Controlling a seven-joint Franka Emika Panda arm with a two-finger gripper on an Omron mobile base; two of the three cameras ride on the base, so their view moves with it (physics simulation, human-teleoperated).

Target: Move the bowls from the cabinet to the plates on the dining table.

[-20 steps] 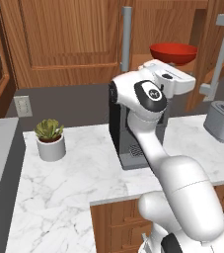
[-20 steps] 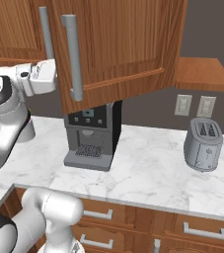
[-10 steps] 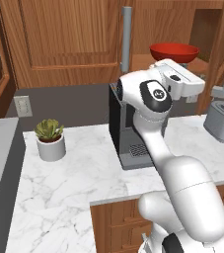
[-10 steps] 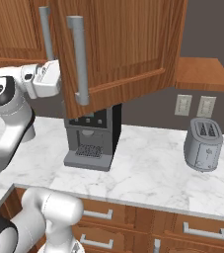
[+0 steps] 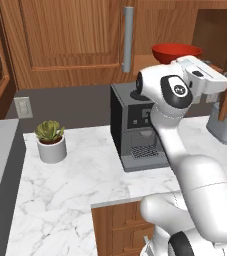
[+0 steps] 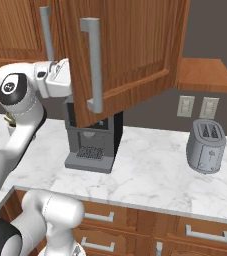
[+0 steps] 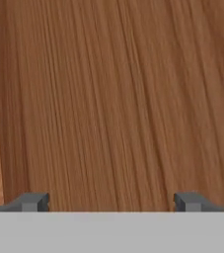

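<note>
1. Left base view shows the red bowl (image 5: 176, 51) sitting on a shelf inside the cabinet (image 5: 75, 42), just above and behind the arm's wrist.
2. Hand view has the tool (image 7: 111, 201) with its tips spread wide and nothing between them, facing plain wood grain at close range.
3. Right base view puts the hand tucked behind the swung-out cabinet door (image 6: 127, 50), above the coffee machine (image 6: 92, 137) on the marble surface (image 6: 155, 172).
4. My reading: the step in hand is the opening of the cabinet door; nothing is grasped yet.
5. Next, the hand likely needs to keep moving right, pushing the door wider open.
</note>
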